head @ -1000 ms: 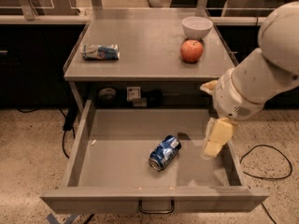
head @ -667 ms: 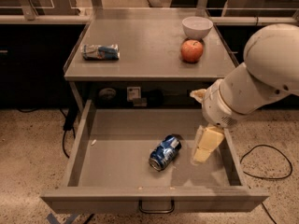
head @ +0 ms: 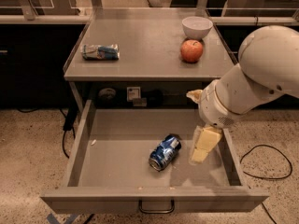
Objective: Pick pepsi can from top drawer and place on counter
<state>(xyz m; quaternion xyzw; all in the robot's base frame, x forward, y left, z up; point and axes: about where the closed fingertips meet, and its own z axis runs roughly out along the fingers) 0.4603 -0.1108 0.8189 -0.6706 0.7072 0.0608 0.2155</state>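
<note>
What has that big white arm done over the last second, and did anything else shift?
The arm swung left, carrying the gripper slightly lower over the top drawer and closer to the pepsi can. It now hangs just right of the can and has taken hold of nothing. The can lies on its side where it was. The snack packet, apple and bowl on the counter stayed put.

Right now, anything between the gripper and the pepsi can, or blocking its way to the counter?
Nothing visible. The gripper hangs over the top drawer, beside the pepsi can, which lies on its side; only bare drawer floor separates them. The counter has bare surface between the snack packet and the apple.
</note>
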